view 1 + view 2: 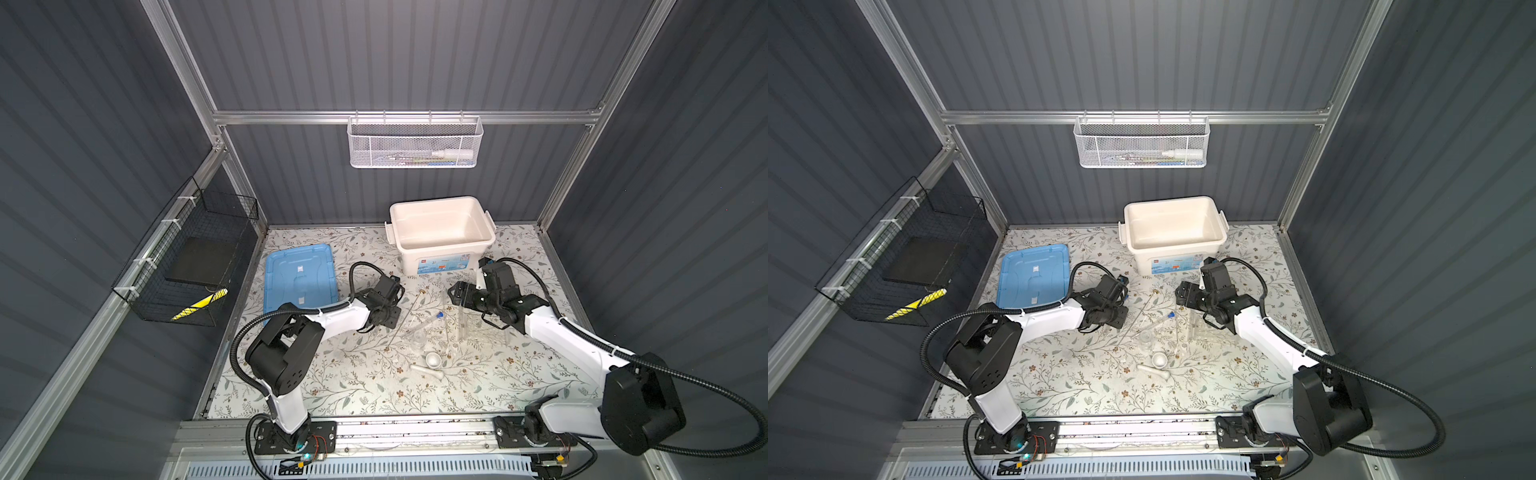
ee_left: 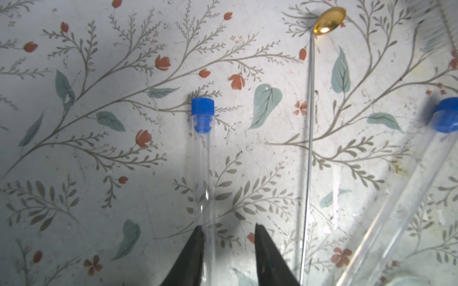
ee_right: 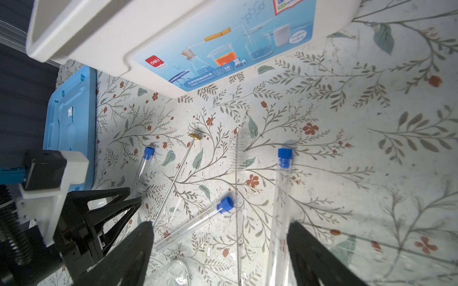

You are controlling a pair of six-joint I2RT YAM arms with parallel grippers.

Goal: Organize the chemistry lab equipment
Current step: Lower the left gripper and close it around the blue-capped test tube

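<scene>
The left gripper (image 2: 229,227) hangs low over the floral mat (image 2: 74,148), fingers partly apart and wider than the slim clear blue-capped test tube (image 2: 203,161) lying flat between them, close beside one finger, so nothing is clamped. That tube lies just left of the thin metal rod with a gold spoon tip (image 2: 309,123). The right gripper (image 3: 220,224), spread wide and empty, straddles a second capped tube (image 3: 281,198) near the clear plastic rack (image 1: 469,318), probably aligned for a pinch, with the open white tub (image 1: 440,245) just beyond.

White tub (image 3: 104,32), blue front label (image 3: 247,37): red badge reads "deli"; boxed number "36"; Chinese line below, too small to read.
</scene>
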